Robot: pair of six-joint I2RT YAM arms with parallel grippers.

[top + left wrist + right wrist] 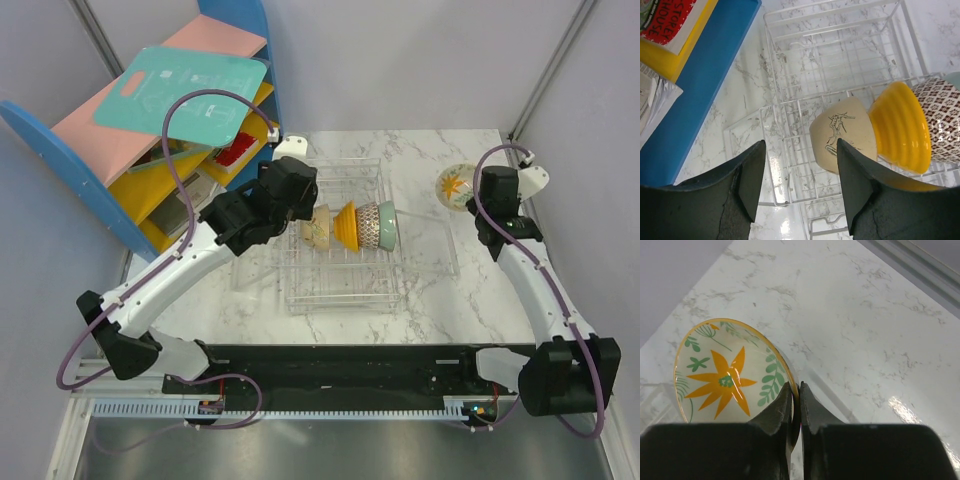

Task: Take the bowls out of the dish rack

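Note:
The wire dish rack (340, 285) stands mid-table and holds four bowls on edge in a row: a cream bowl (319, 226), an orange bowl (346, 225), a grey-brown mesh-patterned bowl (368, 225) and a mint green bowl (386, 224). My left gripper (300, 190) is open just left of and above the cream bowl (842, 132); the orange bowl (900, 127) is right of it. My right gripper (478, 205) is shut on the rim of a cream floral bowl (725, 372), over the table right of the rack (455, 185).
A blue-and-yellow shelf unit (150, 140) with a teal board on top stands at the back left, close to the left arm. A clear low tray edge (445, 245) lies right of the rack. Grey walls close in the table.

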